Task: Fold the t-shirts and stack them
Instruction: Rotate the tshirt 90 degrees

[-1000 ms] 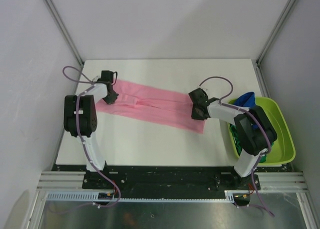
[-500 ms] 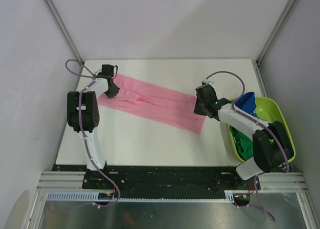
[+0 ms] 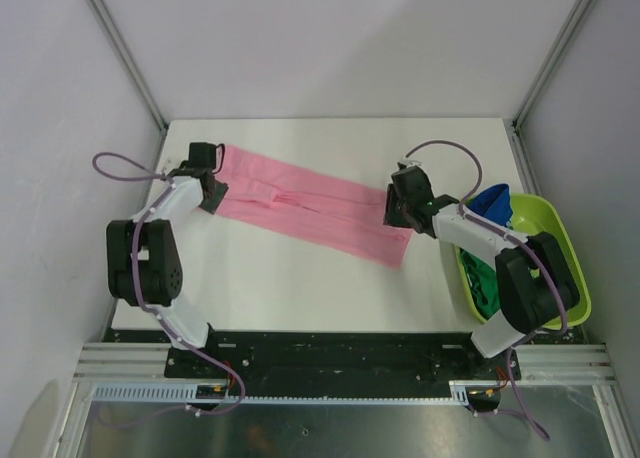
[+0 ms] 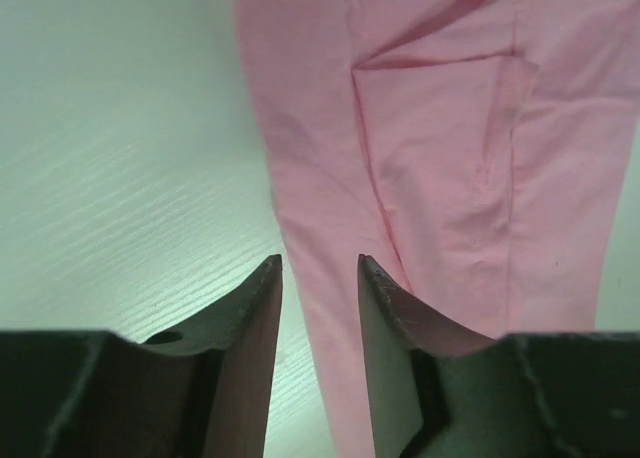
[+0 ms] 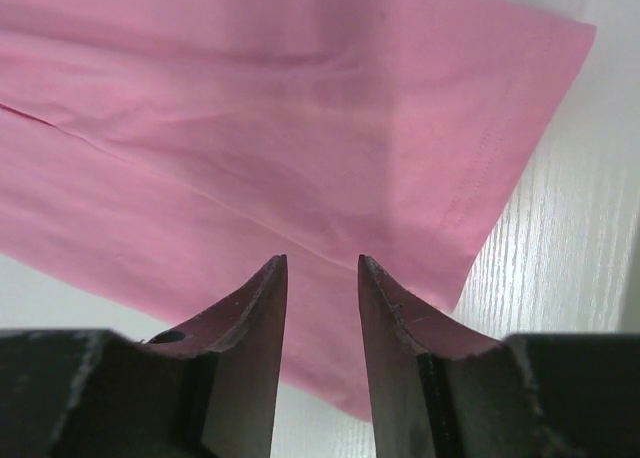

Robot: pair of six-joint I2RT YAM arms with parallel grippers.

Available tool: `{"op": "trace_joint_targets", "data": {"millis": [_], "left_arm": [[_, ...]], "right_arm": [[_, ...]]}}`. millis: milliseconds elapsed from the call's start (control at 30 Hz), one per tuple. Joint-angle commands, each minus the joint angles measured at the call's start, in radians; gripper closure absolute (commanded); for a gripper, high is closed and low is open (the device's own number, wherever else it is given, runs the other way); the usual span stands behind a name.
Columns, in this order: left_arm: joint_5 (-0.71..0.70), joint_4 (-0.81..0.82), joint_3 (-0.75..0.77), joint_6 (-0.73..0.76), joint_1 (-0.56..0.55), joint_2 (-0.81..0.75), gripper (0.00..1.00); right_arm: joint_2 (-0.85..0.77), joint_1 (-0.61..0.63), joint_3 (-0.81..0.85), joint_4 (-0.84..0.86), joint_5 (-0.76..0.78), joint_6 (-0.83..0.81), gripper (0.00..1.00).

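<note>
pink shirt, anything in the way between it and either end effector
Nothing visible. The left end effector and right end effector hang open over the ends of the pink shirt, only fabric and table beneath.

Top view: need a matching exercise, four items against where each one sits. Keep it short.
Items:
1. pink shirt
2. blue shirt
3. left tool
4. right tool

Places:
A. in the tub
B. at the pink shirt's right end
C. flat, slanting across the table
D. at the pink shirt's left end

Pairs: 1-C, 2-A, 3-D, 4-B
</note>
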Motion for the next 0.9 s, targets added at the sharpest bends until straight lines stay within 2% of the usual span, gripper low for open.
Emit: {"op": "trace_joint_targets", "data": {"millis": [0, 100, 233, 633, 867], "left_arm": [[-0.047, -0.018, 0.043, -0.113, 0.000, 0.051, 0.56], [-0.043, -0.025, 0.096, -0.121, -0.009, 0.087, 0.49], [-0.048, -0.028, 0.164, -0.122, -0.029, 0.139, 0.43], [-0.100, -0.052, 0.392, -0.094, -0.092, 0.330, 0.42], [-0.131, -0.055, 0.508, -0.023, -0.098, 0.435, 0.43]], "right_arm": [[0.042, 0.000, 0.017, 0.065, -0.025, -0.117, 0.58], [0.066, 0.001, 0.017, 0.086, -0.023, -0.177, 0.53], [0.107, -0.001, 0.017, 0.096, -0.032, -0.227, 0.51], [0.236, -0.016, 0.017, 0.082, -0.058, -0.177, 0.52], [0.262, -0.013, 0.016, 0.056, -0.072, -0.151, 0.54]]}}
